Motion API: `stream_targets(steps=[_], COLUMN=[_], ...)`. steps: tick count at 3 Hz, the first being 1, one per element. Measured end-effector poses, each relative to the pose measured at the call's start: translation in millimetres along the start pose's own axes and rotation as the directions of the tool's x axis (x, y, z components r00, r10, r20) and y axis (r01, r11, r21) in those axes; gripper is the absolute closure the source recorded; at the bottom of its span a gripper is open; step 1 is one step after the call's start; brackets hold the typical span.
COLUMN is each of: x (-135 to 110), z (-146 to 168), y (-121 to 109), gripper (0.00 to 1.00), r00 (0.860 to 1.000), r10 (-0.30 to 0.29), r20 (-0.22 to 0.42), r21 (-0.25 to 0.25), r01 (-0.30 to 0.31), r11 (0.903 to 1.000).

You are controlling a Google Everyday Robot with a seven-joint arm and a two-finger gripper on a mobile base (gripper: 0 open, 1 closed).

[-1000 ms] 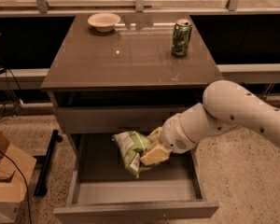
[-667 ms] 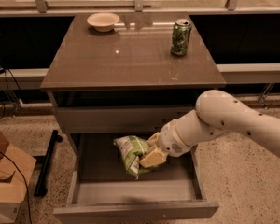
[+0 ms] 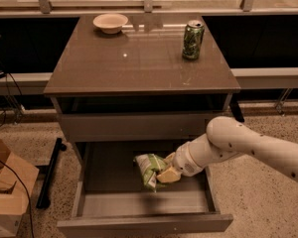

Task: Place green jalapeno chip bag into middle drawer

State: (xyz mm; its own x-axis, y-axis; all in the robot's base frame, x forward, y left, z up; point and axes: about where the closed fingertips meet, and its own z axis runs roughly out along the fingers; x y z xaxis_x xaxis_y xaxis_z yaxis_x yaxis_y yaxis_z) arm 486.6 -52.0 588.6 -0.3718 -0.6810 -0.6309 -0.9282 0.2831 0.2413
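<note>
The green jalapeno chip bag [image 3: 148, 168], light green with white bands, is inside the open middle drawer [image 3: 139, 222], a grey box pulled out below the cabinet top. My gripper [image 3: 165, 172] reaches in from the right on a white arm and is opening at the bag's right side. The bag is being let go just above the drawer's grey floor, near the middle of the drawer.
A green drink can [image 3: 192, 39] and a pale bowl [image 3: 110, 22] stand on the brown cabinet top [image 3: 139, 63]. A cardboard box [image 3: 5, 192] sits on the floor at left, next to a black stand leg [image 3: 49, 175].
The arm has moved down, lowering the bag deeper into the drawer; the gripper has begun to open.
</note>
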Motion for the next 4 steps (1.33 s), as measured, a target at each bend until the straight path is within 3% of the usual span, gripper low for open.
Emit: stream_targets(steps=[1, 2, 3, 4], x=[34, 83, 110, 109], z=[24, 56, 74, 75], y=[-22, -37, -44, -43], gripper=[0.59, 0.28, 0.03, 0.00], r00=[0.998, 0.982, 0.966, 0.966], r10=[0.069, 0.190, 0.258, 0.257], r20=[0.005, 0.001, 0.008, 0.007], r21=[0.010, 0.018, 0.022, 0.019], r01=[-0.069, -0.190, -0.258, -0.257], r11=[0.9975, 0.9817, 0.9658, 0.9663])
